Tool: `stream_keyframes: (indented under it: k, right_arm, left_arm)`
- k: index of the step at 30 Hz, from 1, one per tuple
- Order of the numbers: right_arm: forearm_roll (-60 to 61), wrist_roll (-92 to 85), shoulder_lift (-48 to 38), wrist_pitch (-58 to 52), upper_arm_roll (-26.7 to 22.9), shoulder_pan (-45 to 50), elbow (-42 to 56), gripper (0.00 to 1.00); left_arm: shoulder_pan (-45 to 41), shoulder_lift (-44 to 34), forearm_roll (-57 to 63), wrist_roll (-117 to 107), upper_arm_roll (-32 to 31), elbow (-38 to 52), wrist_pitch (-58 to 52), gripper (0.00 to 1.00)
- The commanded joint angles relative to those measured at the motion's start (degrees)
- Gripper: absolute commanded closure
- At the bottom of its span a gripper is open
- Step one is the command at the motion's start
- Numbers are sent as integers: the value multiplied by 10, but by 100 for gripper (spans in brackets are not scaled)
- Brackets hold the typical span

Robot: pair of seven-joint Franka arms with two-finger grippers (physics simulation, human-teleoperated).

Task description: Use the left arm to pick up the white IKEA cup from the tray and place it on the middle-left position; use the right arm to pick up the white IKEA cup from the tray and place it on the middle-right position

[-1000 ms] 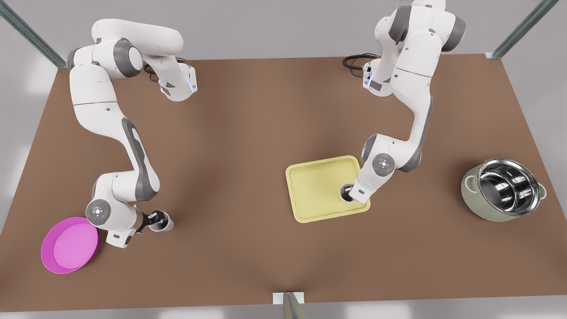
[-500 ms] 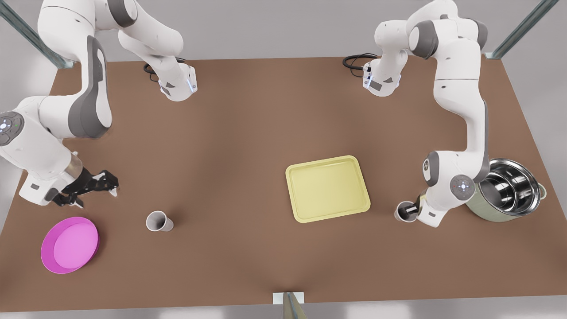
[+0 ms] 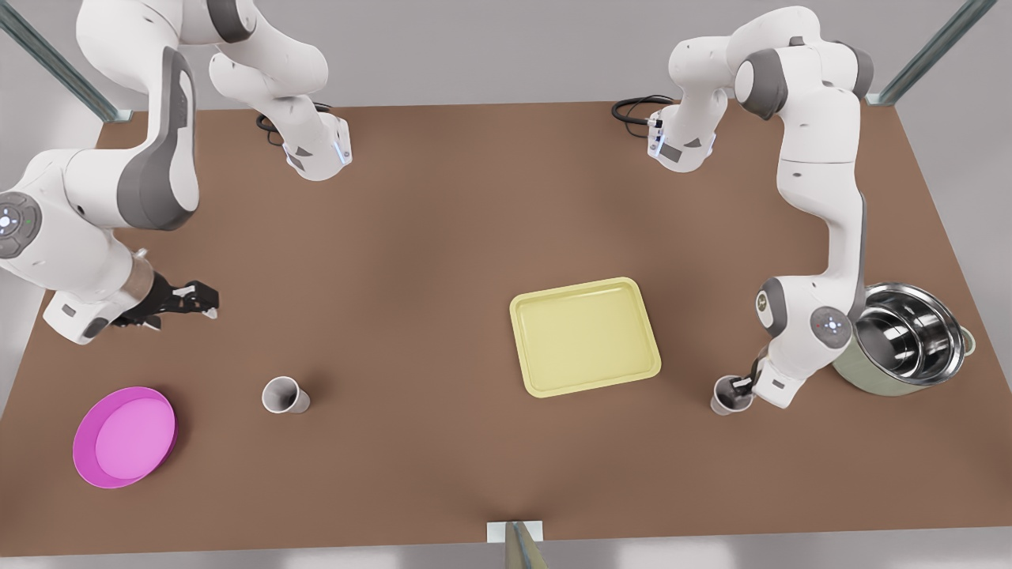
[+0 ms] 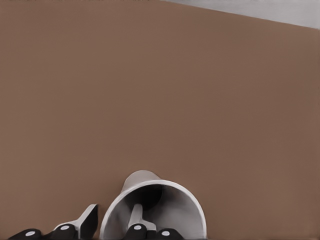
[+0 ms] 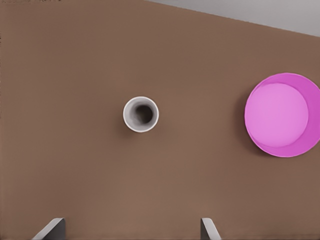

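Looking across the table (image 3: pixel 443 237), we saw the left gripper (image 3: pixel 742 387) at the front view's right, partly open over the wall of 1 white cup (image 3: pixel 726 395), 1 finger inside and 1 outside, between the empty tray (image 3: pixel 585 336) and the steel pot (image 3: pixel 901 340). The right gripper (image 3: pixel 202 304) hung wide open and empty at the front view's left, above the other cup (image 3: pixel 281 394), which stood upright on bare tabletop near the pink dish (image 3: pixel 125 436).

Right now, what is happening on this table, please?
The left gripper, at the front view's right, is partly open, its fingers either side of the rim of a white cup that stands on the table between the tray and the steel pot. The right gripper, at the front view's left, is open and holds nothing. The second cup stands free on the table, near the pink dish. The tray holds no cups.
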Motion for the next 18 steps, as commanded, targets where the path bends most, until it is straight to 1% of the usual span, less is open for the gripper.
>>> stream_keyframes:
  k: [1,3,4,5,6,7,8,9,10,11,13,15,17,18]
  right_arm:
    - [16,70,-1,-11,0,-1,0,0]
    - [10,70,-1,-11,5,-2,0,0]
    - [10,67,-1,-11,-6,-2,1,0]
    - [10,69,-1,-11,-6,-2,1,0]
    - [9,70,-1,-12,-5,-2,1,0]
    - [7,69,-1,-11,-3,-2,1,0]
    - [7,67,-1,-11,-8,-2,1,0]
    - [6,67,-1,-11,-6,-2,1,0]
    - [7,68,-1,-12,-8,-2,5,0]
    - [7,68,-1,-12,-8,-2,5,0]
    - [7,69,-1,-12,-9,-2,5,0]
    - [6,67,-1,-12,-28,-2,6,0]
    - [6,69,-1,-12,-23,-2,6,0]
    - [6,67,-1,-12,-32,-2,6,0]
  left_arm:
    - [0,-1,22,55,0,0,24,0]
    - [0,-1,24,56,0,1,24,0]
    - [-2,-10,32,57,1,0,17,0]
    - [-3,-55,42,75,1,-6,-45,0]
    - [-3,-113,71,78,0,-2,-153,0]
    - [-3,-187,53,74,-2,8,-318,0]
    - [-1,-213,-27,74,5,56,-436,0]
    - [1,-231,-34,74,6,124,-545,0]
    - [1,-276,9,76,7,122,-544,0]
    - [-7,-279,35,78,4,125,-534,0]
    - [-7,-271,29,78,1,127,-527,0]
    - [-7,-271,30,77,0,126,-524,0]
    - [-7,-270,29,77,0,126,-523,0]
    - [-7,-270,29,77,0,125,-523,0]
